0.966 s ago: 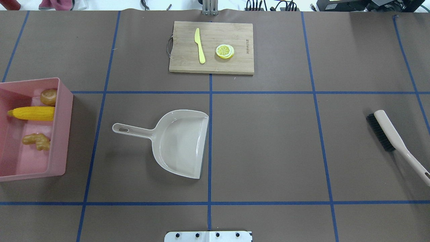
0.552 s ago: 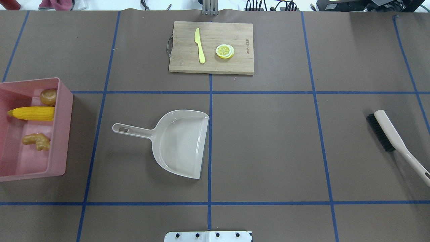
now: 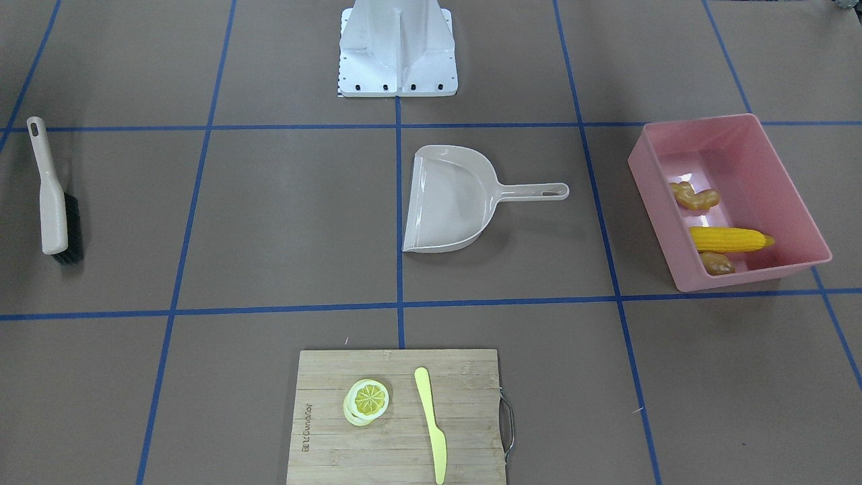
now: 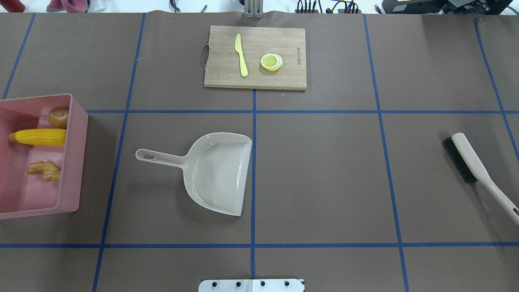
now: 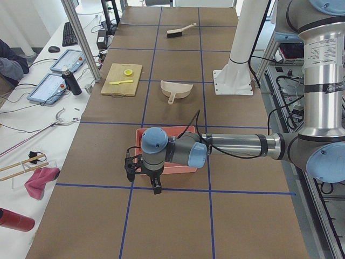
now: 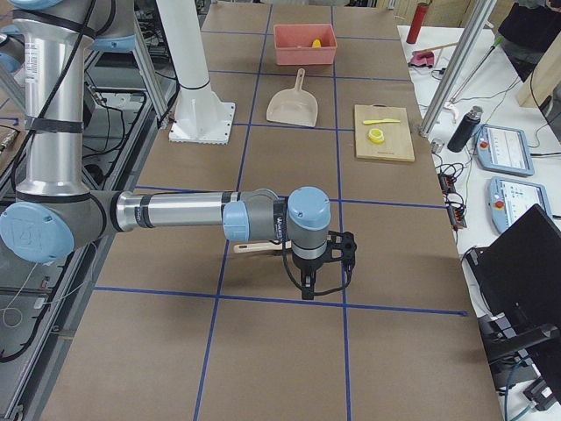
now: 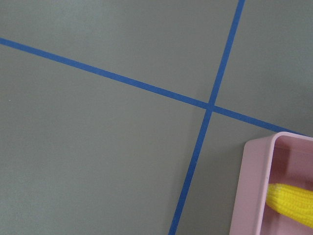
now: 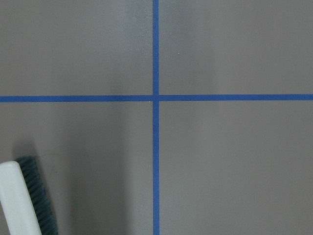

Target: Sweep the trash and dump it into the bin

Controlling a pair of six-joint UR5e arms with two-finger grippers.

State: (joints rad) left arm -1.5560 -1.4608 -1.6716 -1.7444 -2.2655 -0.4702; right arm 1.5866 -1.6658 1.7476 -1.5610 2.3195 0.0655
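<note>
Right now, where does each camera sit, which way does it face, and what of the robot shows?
Front-facing: across the table, facing the robot, downward; white base shows.
Overhead: behind the robot, downward; base's edge shows.
Exterior left: table's end; left arm near.
Exterior right: opposite end; right arm near.
Left wrist: down on bin, corn cob; no robot.
Right wrist: down on brush; no robot.
Fixed views share the dustpan.

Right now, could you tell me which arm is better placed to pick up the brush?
The right. The right gripper hangs just beside the brush, which shows in a corner of its wrist view. The left gripper is at the table's other end, by the pink bin.
</note>
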